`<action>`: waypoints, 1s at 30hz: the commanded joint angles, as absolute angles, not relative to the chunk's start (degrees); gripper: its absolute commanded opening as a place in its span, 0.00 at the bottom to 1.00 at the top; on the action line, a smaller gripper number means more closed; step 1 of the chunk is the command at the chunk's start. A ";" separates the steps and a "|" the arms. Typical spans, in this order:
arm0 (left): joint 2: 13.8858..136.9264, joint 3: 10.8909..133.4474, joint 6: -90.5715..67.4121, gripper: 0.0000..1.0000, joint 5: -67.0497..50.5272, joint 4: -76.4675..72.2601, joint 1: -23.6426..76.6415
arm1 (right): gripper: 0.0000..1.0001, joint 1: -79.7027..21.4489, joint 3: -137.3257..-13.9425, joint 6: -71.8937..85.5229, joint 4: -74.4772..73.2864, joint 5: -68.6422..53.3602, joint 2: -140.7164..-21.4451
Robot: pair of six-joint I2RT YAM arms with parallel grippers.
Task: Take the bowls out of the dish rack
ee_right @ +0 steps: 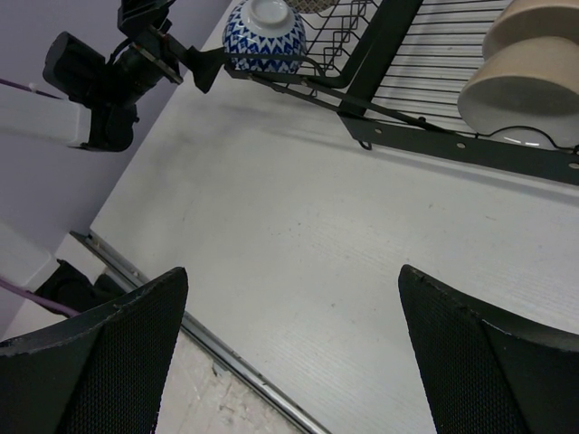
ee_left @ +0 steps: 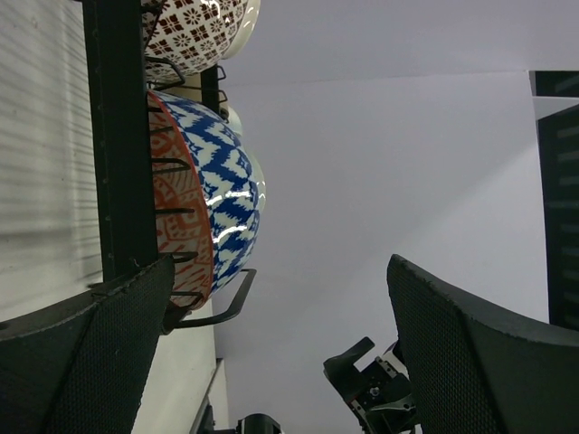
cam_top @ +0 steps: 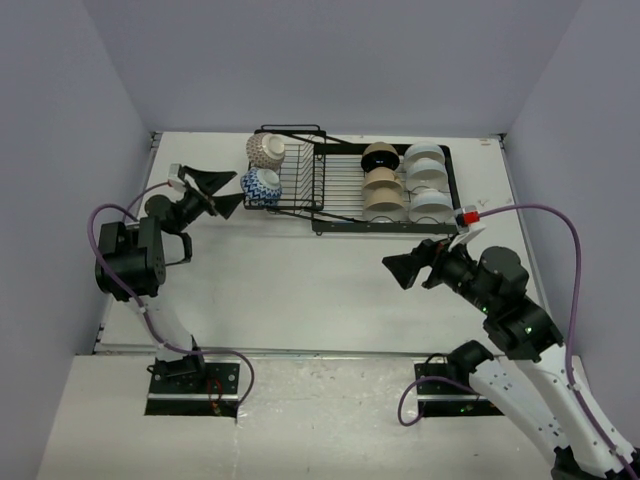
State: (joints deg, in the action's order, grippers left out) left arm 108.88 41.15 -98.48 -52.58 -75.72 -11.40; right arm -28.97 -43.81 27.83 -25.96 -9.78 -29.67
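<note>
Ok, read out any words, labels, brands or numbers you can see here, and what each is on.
No readable text in any view. The blue patterned bowl and brown patterned bowl carry only decoration, the dish rack is bare black wire, and the red-and-white piece by the right wrist is too small to read.

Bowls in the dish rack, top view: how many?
8. Brown-patterned bowl and blue-patterned bowl at the dish rack's left end; three beige bowls stacked mid-right; three white bowls at the right end. Overlap may hide more.
</note>
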 commanded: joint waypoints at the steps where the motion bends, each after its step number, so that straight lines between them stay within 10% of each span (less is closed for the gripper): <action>1: 109.95 43.42 -99.40 1.00 -54.40 -87.27 -10.02 | 0.99 -29.09 -46.23 27.86 -25.84 -8.88 -30.59; 30: 106.36 47.11 -96.00 0.94 -53.26 -89.68 -8.17 | 0.99 -29.09 -47.37 25.40 -27.51 -13.54 -31.03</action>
